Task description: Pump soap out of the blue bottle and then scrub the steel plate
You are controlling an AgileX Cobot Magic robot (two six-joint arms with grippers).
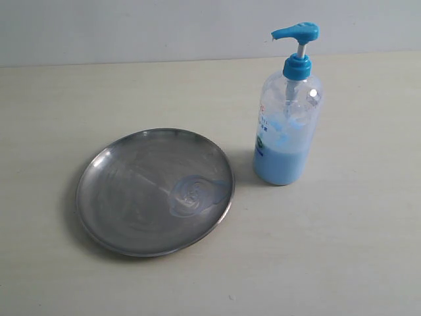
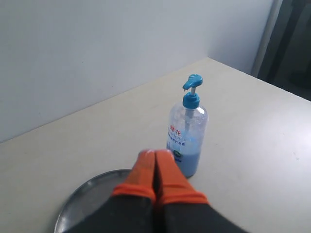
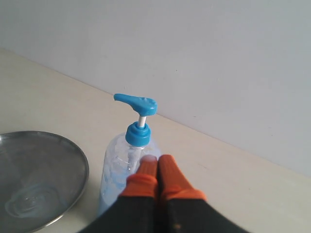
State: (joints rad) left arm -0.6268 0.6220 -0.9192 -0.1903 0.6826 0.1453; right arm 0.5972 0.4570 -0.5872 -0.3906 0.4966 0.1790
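Soap (image 1: 193,194) lay smeared on the steel plate (image 1: 112,164) beside the blue bottle (image 1: 287,131), pumping seemingly done, scrubbing unfinished, with left gripper (image 2: 155,154) and right gripper (image 3: 156,159) pressed together, empty.

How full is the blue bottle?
Under half full: soap fills only the lower part of the blue bottle; clear above.

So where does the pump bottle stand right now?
In the exterior view, the clear plastic bottle with blue pump head stands upright just right of the round brushed-steel plate.

A pale table (image 1: 66,92) carries the steel plate (image 1: 125,187) and, just beside it, the upright blue bottle (image 1: 287,131).
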